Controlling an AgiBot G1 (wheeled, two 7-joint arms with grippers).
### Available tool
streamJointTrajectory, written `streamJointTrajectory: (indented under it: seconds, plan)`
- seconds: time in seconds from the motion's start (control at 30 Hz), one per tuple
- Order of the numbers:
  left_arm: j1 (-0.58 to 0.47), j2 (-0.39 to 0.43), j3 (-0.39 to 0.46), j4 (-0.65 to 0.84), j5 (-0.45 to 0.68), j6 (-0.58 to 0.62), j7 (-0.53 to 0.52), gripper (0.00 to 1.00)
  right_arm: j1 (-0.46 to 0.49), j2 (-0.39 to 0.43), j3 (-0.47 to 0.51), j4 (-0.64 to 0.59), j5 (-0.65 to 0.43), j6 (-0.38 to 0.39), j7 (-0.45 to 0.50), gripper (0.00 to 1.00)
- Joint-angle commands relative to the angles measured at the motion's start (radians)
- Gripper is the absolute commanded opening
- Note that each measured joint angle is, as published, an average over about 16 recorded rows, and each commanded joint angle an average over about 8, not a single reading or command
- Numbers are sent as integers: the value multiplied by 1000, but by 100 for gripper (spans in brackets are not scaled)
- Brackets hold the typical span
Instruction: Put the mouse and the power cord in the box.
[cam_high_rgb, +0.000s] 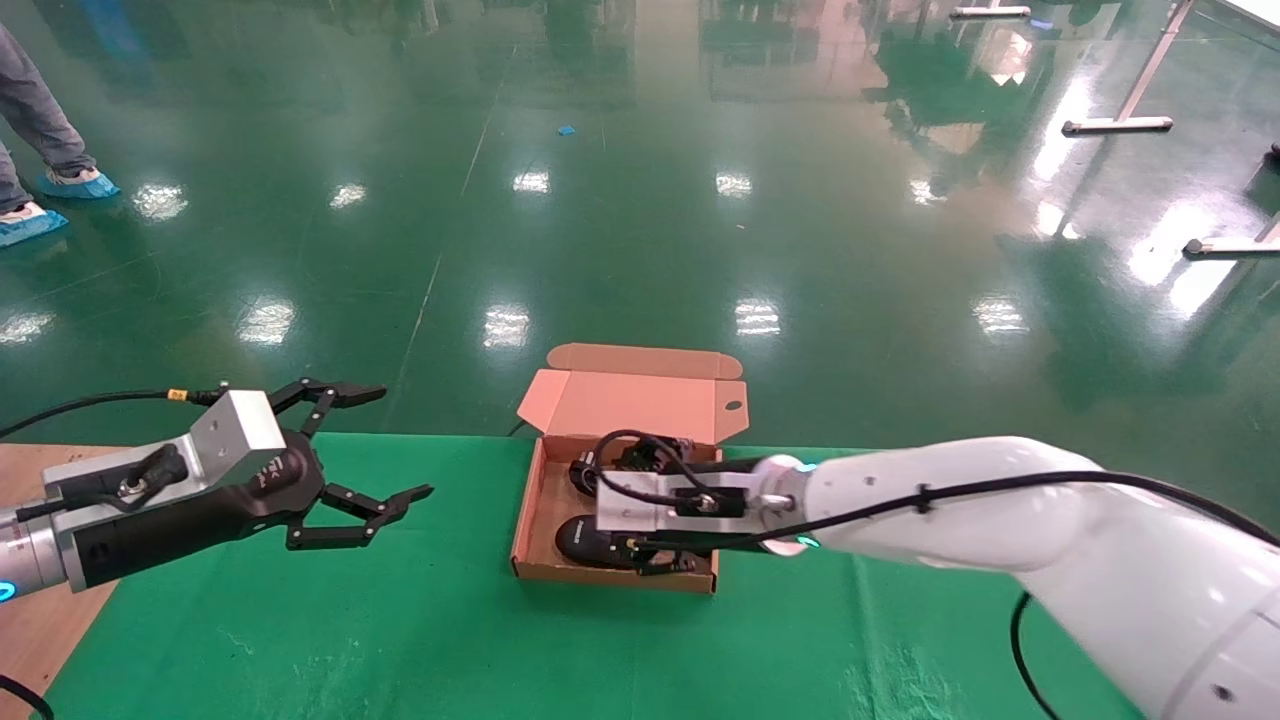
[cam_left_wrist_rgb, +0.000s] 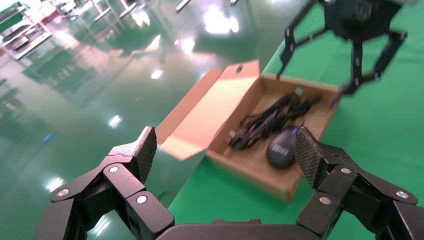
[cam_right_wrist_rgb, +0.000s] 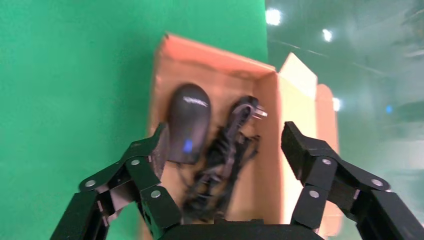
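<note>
The brown cardboard box (cam_high_rgb: 530, 520) stands open at the far edge of the green cloth, its lid (cam_high_rgb: 640, 400) tipped back. Inside lie the black mouse (cam_high_rgb: 585, 540) (cam_right_wrist_rgb: 189, 120) with its blue mark, and beside it the coiled power cord (cam_high_rgb: 645, 460) (cam_right_wrist_rgb: 225, 150) (cam_left_wrist_rgb: 272, 119). My right gripper (cam_right_wrist_rgb: 225, 137) hovers open just above the box's inside with nothing between its fingers; the left wrist view shows it (cam_left_wrist_rgb: 312, 82) over the box's far side. My left gripper (cam_high_rgb: 403, 442) (cam_left_wrist_rgb: 226, 150) hangs open and empty to the left of the box (cam_left_wrist_rgb: 250, 172).
Green cloth (cam_high_rgb: 400, 620) covers the table, with bare wood (cam_high_rgb: 40, 470) at its left end. Beyond the table lies a glossy green floor. A person's feet in blue shoe covers (cam_high_rgb: 75, 185) stand far left, and metal stand legs (cam_high_rgb: 1115, 125) far right.
</note>
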Motion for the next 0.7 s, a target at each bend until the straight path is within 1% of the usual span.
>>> streamJointTrajectory:
  seconds: [0.03,0.7]
  plan:
    - [11,-6,-14,-29,-3,12,-30,100,-19,26,36,21,26,-32,11,100]
    - [115,-69,-158,-321,-36,127,-326,100,-205,279,394,229,283,-344,116,100]
